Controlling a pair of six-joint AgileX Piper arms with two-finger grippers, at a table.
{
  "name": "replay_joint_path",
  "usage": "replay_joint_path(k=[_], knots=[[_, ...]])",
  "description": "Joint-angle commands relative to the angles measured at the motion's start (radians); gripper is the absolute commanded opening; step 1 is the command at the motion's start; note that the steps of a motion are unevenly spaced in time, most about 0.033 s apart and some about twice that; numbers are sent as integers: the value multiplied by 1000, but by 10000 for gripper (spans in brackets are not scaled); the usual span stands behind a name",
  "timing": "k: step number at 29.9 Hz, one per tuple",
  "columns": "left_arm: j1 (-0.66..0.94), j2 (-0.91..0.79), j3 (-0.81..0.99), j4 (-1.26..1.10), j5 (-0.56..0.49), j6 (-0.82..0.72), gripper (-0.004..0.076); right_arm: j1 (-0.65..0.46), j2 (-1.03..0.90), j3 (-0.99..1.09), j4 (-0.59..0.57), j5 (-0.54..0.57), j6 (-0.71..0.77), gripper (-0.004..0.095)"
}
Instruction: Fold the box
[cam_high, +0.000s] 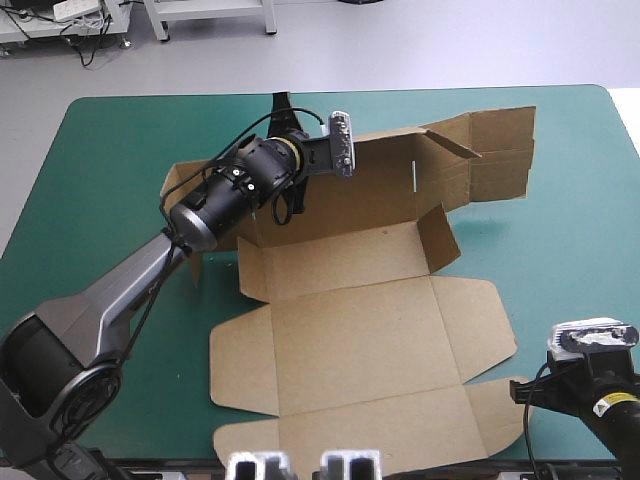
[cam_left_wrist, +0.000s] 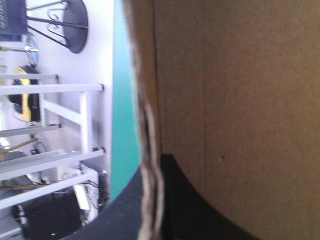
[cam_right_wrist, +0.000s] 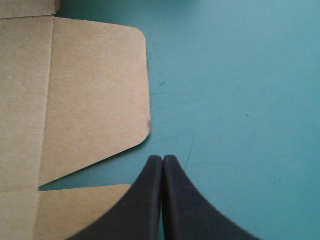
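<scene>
The brown box (cam_high: 350, 330) lies as a cut sheet across the middle of the table, its near panels flat and its far panels and two side flaps (cam_high: 440, 240) raised. My left gripper (cam_high: 281, 112) reaches over the far raised wall and is shut on its top edge. In the left wrist view that board edge (cam_left_wrist: 150, 125) runs between the black fingers (cam_left_wrist: 190, 210). My right gripper (cam_right_wrist: 163, 157) is shut on nothing and hovers low over the cover, just off a rounded flap (cam_right_wrist: 95, 100) at the box's near right. It shows at the table's near right corner (cam_high: 518, 388).
Bare teal-green cover (cam_high: 570, 250) stretches to the right of the box and on the left (cam_high: 90, 180). Folded panels of the box (cam_high: 500, 150) stand toward the far right. The table's far edge (cam_high: 340, 92) runs close behind the left gripper.
</scene>
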Motion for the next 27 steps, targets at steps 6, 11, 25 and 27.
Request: replay_joint_path(k=[6, 11, 25, 27], knots=[[-73, -52, -31, 240, -119, -213, -10, 1, 8, -46, 36, -51, 0, -19], [-80, -59, 55, 457, -180, -439, -10, 1, 8, -122, 40, -42, -7, -18], [-189, -113, 463, 987, -181, -974, -10, 1, 211, -465, 77, 14, -65, -19], [-190, -113, 498, 1033, -181, -1026, -10, 1, 287, -540, 93, 12, -92, -19]])
